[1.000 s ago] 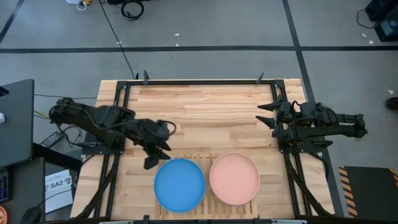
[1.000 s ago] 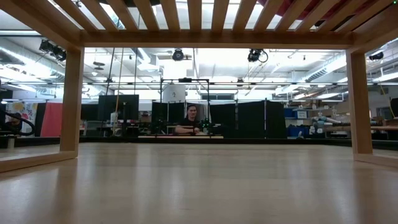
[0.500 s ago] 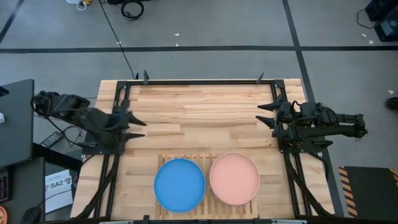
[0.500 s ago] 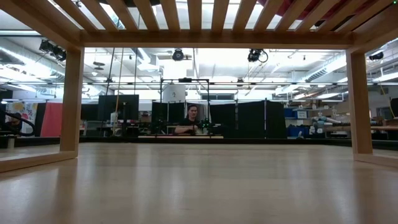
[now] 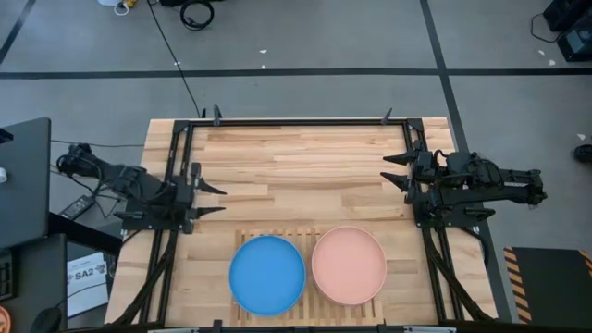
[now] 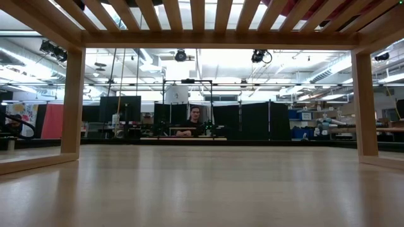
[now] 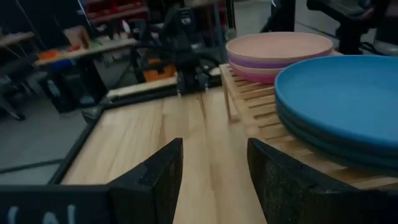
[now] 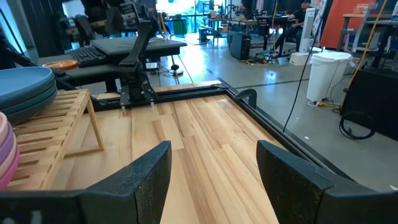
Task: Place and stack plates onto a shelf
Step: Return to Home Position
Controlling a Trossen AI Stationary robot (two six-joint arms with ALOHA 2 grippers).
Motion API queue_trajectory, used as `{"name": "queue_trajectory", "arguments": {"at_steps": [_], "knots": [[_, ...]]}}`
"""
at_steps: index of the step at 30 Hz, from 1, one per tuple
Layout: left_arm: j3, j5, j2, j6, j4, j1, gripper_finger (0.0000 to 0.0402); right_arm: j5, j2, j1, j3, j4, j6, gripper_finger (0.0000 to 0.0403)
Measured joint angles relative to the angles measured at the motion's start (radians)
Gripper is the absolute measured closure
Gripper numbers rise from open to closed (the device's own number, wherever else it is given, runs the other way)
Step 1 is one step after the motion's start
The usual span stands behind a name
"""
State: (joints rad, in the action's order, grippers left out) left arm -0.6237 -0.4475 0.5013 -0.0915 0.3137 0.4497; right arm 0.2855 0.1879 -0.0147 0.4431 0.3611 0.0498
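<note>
Now the left gripper (image 5: 209,200), wide and empty, has drawn back to nine o'clock from the round matte blue plate (image 5: 267,274) on the light wooden slatted shelf (image 5: 309,234) at six; the right gripper (image 5: 394,170) waits wide at three. Stacking looks finished.

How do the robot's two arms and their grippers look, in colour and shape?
Both arms are dark, nearly black, built of jointed segments. The left gripper and the right gripper each end in two matte black fingers, broad at the base and narrowing to pointed tips. Black cables trail along the left arm.
</note>
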Motion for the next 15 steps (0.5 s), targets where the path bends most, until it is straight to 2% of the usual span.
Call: {"name": "queue_trajectory", "arguments": {"at_steps": [3, 9, 15], "knots": [[0.073, 0.000, -0.052, -0.038, -0.061, -0.030, 0.0216, 0.000, 0.000, 0.000, 0.000, 0.000, 0.000, 0.0162], [0.163, 0.005, -0.159, -0.057, -0.082, -0.102, 0.0216, 0.000, 0.000, 0.000, 0.000, 0.000, 0.000, 0.0162], [0.274, 0.090, -0.280, -0.092, -0.149, -0.172, 0.0216, 0.000, 0.000, 0.000, 0.000, 0.000, 0.000, 0.0162]]}}
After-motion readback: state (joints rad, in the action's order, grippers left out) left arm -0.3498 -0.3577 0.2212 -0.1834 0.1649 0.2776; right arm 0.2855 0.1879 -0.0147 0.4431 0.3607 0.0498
